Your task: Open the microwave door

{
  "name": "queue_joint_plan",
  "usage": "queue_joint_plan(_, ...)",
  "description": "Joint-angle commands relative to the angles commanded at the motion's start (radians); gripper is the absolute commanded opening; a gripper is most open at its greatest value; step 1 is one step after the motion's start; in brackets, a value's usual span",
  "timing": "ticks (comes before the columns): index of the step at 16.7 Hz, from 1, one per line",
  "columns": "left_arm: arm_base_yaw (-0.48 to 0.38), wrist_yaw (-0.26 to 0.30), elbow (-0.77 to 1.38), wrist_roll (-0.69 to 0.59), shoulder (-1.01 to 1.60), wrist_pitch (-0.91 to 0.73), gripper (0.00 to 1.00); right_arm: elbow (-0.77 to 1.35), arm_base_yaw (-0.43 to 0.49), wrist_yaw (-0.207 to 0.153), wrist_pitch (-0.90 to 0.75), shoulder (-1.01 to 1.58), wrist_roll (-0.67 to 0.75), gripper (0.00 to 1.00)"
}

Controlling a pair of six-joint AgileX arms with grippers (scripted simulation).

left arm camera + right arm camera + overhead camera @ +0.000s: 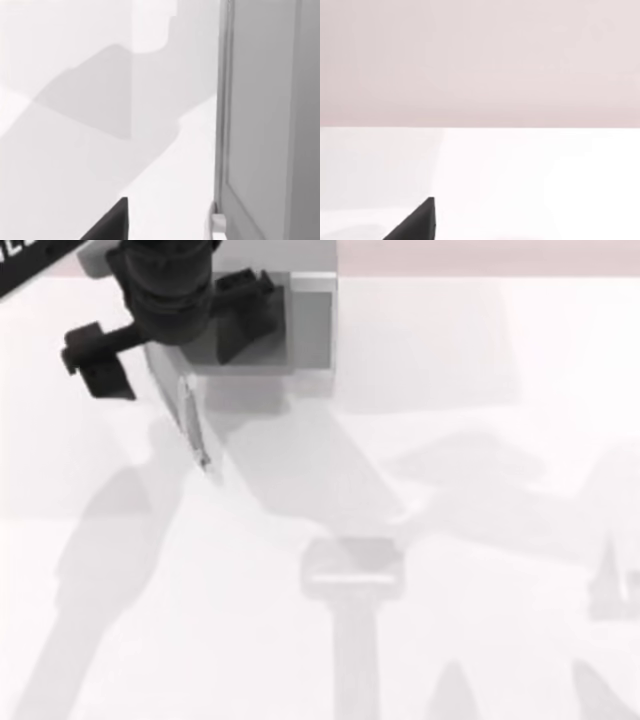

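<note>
Microwave (pixel 300 325) sits at the far edge of the table (pixel 480 470), left of centre in the top view, and the microwave door (pixel 193 425) is swung out from it toward the near side, seen almost edge-on from above as a thin pale strip running from the oven's front left corner down to a tip near the middle-left of the table. Its front stands wide open, with the narrow control panel (pixel 313 325) showing at the right of the opening.

My left arm (pixel 165 285) reaches in over the oven's left part, and the left gripper (pixel 245 315) is a dark shape straddling the door near its hinged end, one finger on each side. Its fingers are wide apart (from above they show as two separate dark shapes). In the left wrist view the door (pixel 260 115) fills one side as a tall grey panel with a paler frame, a small pale piece (pixel 216 223) showing at its edge, with one dark fingertip (pixel 111 225) well apart from it.

The right gripper does not appear in the top view; the right wrist view shows only a single dark fingertip (pixel 417 222) over bare table, so I cannot tell the state of those fingers.
</note>
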Motion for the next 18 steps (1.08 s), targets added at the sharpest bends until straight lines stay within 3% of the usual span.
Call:
queue_joint_plan(10,0.000,0.000,0.000,0.000,0.000,0.000,0.02,0.000,0.000,0.000,0.000,0.000,0.000,1.00)
queue_joint_plan(18,0.000,0.000,0.000,0.000,0.000,0.000,0.00,0.000,0.000,0.000,0.000,0.000,0.000,1.00)
